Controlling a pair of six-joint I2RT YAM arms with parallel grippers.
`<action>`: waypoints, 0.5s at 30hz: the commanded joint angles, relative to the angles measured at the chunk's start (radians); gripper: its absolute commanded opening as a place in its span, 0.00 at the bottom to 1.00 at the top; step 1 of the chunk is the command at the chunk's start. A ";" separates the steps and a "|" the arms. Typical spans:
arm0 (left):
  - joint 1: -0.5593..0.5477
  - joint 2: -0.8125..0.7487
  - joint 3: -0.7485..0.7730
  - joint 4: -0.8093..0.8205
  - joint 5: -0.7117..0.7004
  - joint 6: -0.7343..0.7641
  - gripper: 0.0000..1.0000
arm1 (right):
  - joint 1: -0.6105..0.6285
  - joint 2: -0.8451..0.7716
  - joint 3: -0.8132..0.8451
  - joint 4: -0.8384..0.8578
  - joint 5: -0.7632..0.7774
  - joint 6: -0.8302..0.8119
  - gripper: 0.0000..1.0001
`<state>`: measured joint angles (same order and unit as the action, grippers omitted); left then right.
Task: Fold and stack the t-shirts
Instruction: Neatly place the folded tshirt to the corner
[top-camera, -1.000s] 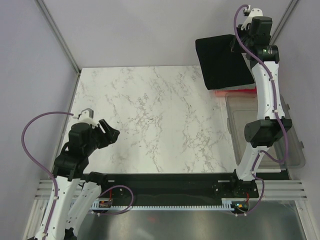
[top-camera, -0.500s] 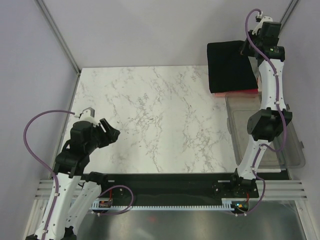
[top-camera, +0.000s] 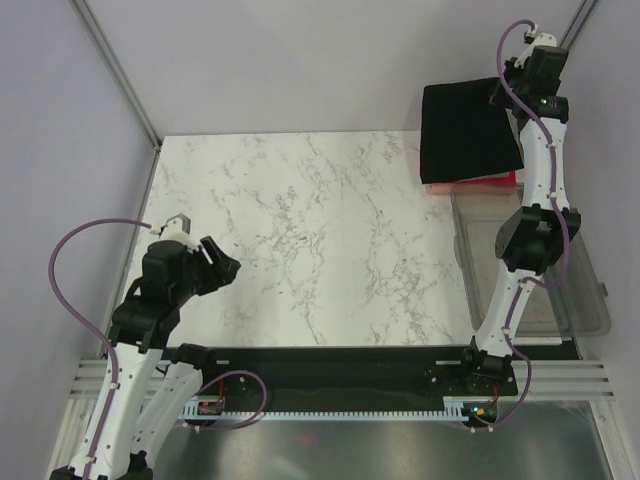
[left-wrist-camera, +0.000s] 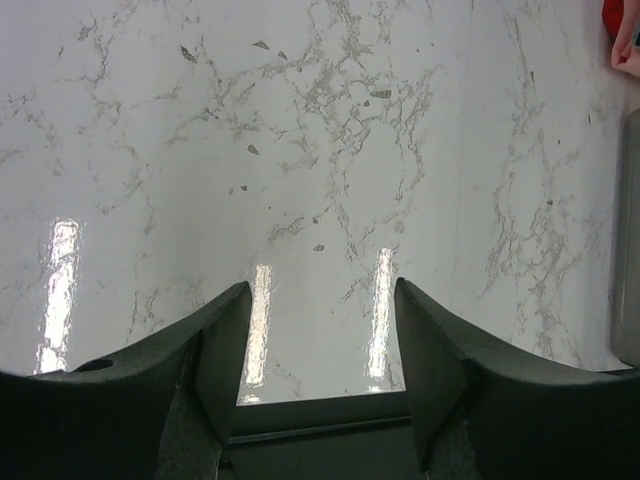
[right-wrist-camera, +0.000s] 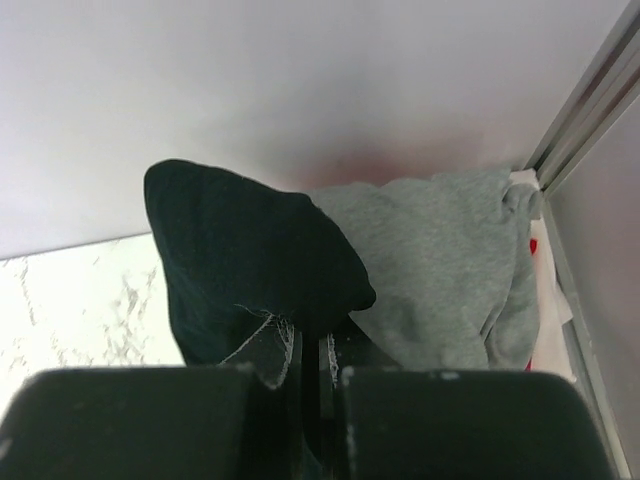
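Observation:
A folded black t-shirt (top-camera: 466, 131) hangs at the far right corner of the table, and my right gripper (top-camera: 497, 93) is shut on its right edge. In the right wrist view the black t-shirt (right-wrist-camera: 250, 260) is pinched between the closed jaws, draped over a grey t-shirt (right-wrist-camera: 440, 270) lying beneath it. A red-pink t-shirt (top-camera: 492, 181) peeks out under the black one's near edge. My left gripper (top-camera: 228, 265) stands open over the near left of the marble table, with nothing between its fingers (left-wrist-camera: 225, 340).
A clear plastic bin (top-camera: 510, 260) sits along the table's right edge, partly under the right arm. White walls and a metal post (right-wrist-camera: 590, 90) close in the far right corner. The marble table (top-camera: 310, 240) stretches between the two arms.
My right gripper has carried the black t-shirt farther right and back toward the corner, over the other shirts. The left arm has stayed where it was.

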<state>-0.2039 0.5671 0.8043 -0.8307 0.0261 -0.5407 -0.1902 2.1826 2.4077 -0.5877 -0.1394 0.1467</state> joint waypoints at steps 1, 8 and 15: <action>0.006 0.007 0.004 0.015 -0.023 -0.016 0.66 | -0.023 0.043 0.025 0.172 0.021 0.011 0.00; 0.006 0.011 0.003 0.015 -0.023 -0.018 0.66 | -0.037 0.166 0.050 0.241 0.104 -0.041 0.00; 0.008 -0.006 -0.001 0.015 -0.051 -0.022 0.66 | -0.052 0.341 0.117 0.371 0.355 0.028 0.31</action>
<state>-0.2039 0.5713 0.8043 -0.8314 0.0006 -0.5415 -0.2352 2.4763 2.4550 -0.3260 0.0490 0.1432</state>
